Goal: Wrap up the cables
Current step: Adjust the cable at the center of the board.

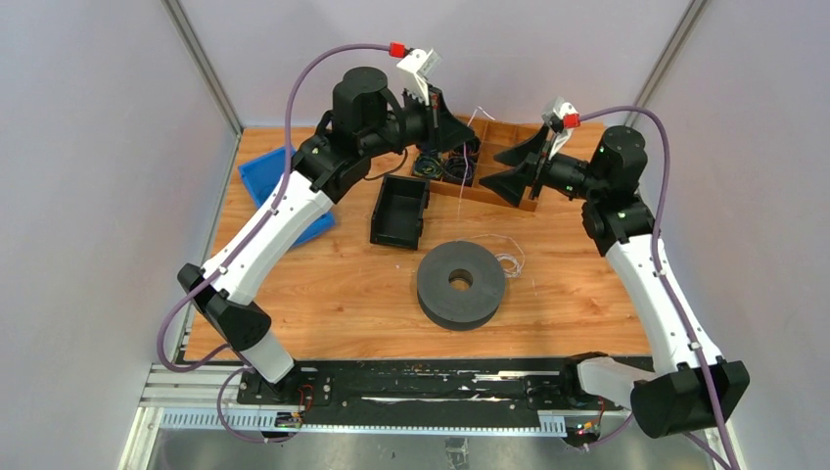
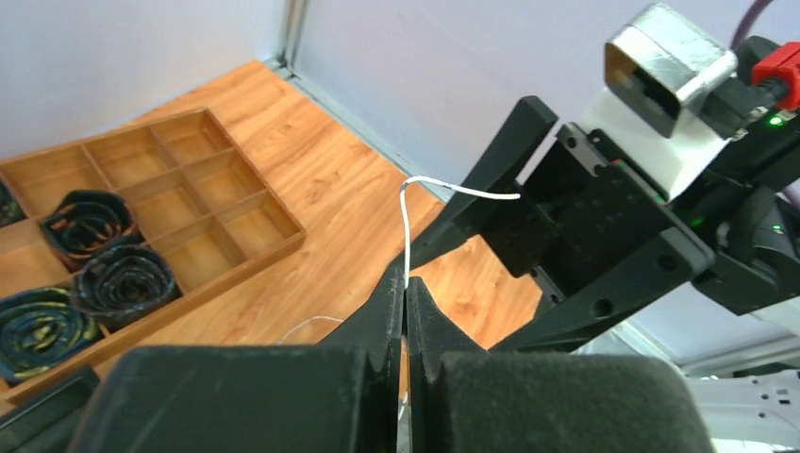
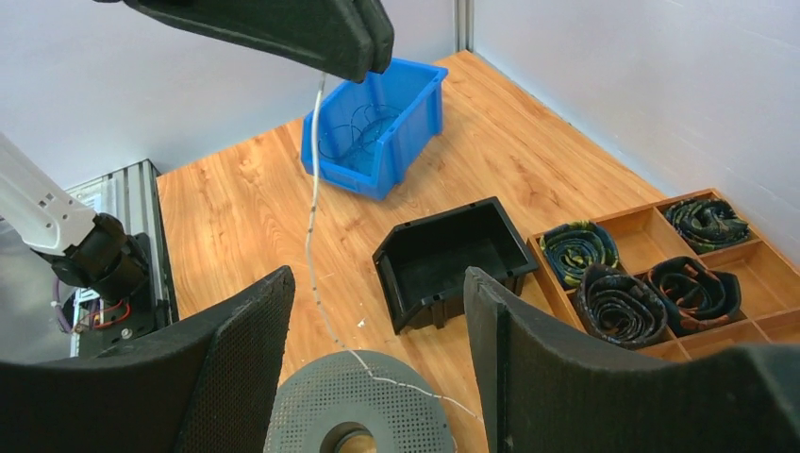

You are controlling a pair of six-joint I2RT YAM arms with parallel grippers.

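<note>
Wooden tabletop [image 1: 343, 284]: one grey foam ring [image 1: 440, 299], black plastic bin [image 1: 396, 235] at eleven o'clock, blue bin [image 1: 262, 174] at ten; left gripper [image 2: 406, 283] pinches thin white wire [image 2: 404, 226], right gripper [image 3: 377, 278] agape.

My wooden desk [image 1: 343, 294] and its load.
Blue bin [image 1: 258, 178] far left, black bin [image 1: 399, 211] mid-desk, divided wooden tray [image 2: 189, 208] at the back, grey disc [image 1: 440, 294] near me, white wire [image 1: 509, 262] looped just beside it.

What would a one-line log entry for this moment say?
left gripper: shut on wire, raised | right gripper: open, facing wire, not gripping | wire: hangs down to grey disc
</note>
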